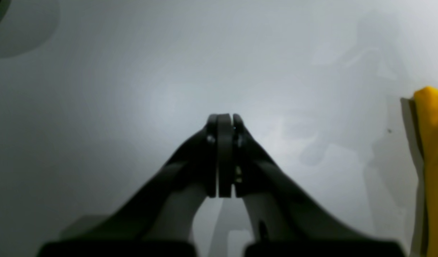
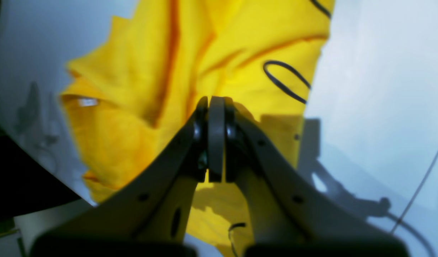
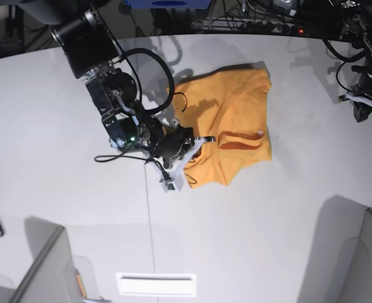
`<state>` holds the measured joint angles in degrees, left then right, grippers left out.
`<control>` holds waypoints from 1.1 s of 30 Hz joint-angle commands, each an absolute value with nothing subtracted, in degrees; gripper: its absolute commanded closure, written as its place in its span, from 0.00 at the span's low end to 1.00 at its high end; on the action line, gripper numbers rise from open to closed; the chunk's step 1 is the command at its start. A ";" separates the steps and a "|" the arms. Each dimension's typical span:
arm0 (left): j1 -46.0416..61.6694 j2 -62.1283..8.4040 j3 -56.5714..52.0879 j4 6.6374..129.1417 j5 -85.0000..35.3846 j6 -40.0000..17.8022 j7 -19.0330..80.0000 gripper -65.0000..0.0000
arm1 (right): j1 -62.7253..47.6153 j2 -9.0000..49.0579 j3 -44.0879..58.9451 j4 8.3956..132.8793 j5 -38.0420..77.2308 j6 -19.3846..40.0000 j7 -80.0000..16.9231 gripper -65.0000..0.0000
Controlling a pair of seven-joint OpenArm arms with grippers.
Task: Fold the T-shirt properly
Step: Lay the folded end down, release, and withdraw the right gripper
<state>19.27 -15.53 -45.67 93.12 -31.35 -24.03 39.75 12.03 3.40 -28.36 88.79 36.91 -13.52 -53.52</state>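
The right gripper (image 2: pixel 216 101), the nearer one, has its fingers pressed together right above the T-shirt (image 3: pixel 230 126), which stretches away ahead of them, while the left gripper (image 1: pixel 224 119) is closed far off.

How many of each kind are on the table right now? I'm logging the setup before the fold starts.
T-shirt, orange-yellow: 1
right gripper, shut, over the shirt's edge: 1
left gripper, shut, off to the side: 1
Total: 3
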 commanded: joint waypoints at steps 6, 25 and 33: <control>19.56 -16.48 -46.02 93.85 -31.78 -24.22 38.64 1.00 | 14.90 0.48 -35.74 88.31 37.41 -13.23 -52.09 1.00; 19.21 -16.48 -45.93 93.67 -31.78 -24.22 38.64 1.00 | 28.35 -8.40 -53.41 68.62 46.73 -9.45 -29.32 1.00; 19.47 -16.48 -45.41 94.11 -31.78 -24.40 38.64 1.00 | 33.89 -6.90 -58.51 70.90 54.73 -9.36 -29.58 1.00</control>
<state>19.29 -15.42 -45.17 92.97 -31.35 -24.05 39.88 32.32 -6.61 -59.18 69.76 54.06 -9.65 -30.61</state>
